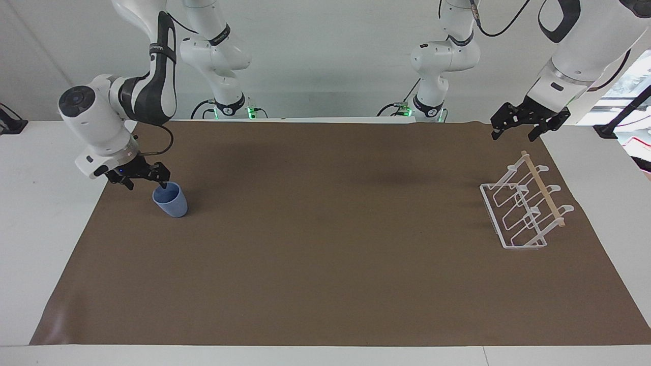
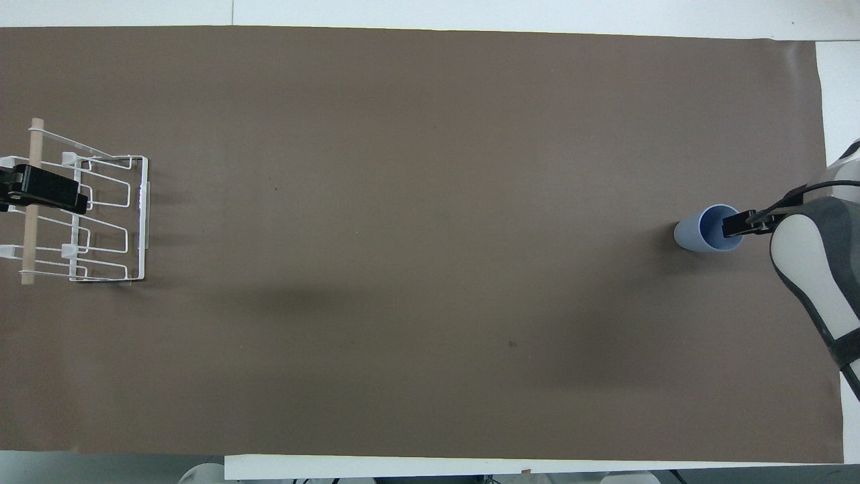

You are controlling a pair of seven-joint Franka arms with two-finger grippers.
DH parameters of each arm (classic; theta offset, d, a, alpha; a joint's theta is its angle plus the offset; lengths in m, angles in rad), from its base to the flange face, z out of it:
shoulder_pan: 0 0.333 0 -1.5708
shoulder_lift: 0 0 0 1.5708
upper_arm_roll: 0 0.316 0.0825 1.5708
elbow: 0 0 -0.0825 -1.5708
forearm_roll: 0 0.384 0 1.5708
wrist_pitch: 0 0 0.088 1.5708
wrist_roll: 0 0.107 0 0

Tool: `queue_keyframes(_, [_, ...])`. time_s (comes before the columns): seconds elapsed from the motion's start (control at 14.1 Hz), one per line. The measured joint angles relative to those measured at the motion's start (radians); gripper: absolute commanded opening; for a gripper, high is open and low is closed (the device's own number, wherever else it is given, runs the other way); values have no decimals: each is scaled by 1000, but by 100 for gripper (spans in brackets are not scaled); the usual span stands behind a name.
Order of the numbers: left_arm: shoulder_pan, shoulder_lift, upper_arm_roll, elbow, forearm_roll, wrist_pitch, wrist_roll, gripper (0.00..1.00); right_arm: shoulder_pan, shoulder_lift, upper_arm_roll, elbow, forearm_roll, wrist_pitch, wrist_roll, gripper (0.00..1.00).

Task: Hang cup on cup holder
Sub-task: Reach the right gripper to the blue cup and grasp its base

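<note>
The light-blue cup (image 1: 172,203) (image 2: 697,233) stands upright, mouth up, on the brown mat toward the right arm's end of the table. My right gripper (image 1: 146,182) is open and low beside it. One fingertip (image 2: 734,225) is at the rim over the cup's mouth, and the other stays outside the cup wall. The white wire cup holder (image 1: 491,209) (image 2: 142,215), with a wooden rod (image 1: 543,190) across its top, stands at the left arm's end. My left gripper (image 1: 513,133) (image 2: 46,190) waits open in the air over the holder and holds nothing.
A brown mat (image 1: 325,244) covers most of the white table (image 1: 46,203). The cup and the holder are the only objects on it, and a wide stretch of mat lies between them.
</note>
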Motion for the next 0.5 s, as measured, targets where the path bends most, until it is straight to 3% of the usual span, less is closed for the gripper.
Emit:
queue_keyframes(0.35, [0, 0, 0, 0, 0, 0, 0, 100, 0, 29, 1, -21, 40, 48, 0, 57])
queue_keyframes(0.43, [0, 0, 0, 0, 0, 0, 0, 100, 0, 29, 1, -25, 40, 48, 0, 46])
queue_keyframes(0.5, [0, 0, 0, 0, 0, 0, 0, 100, 0, 29, 1, -29, 40, 48, -1, 26])
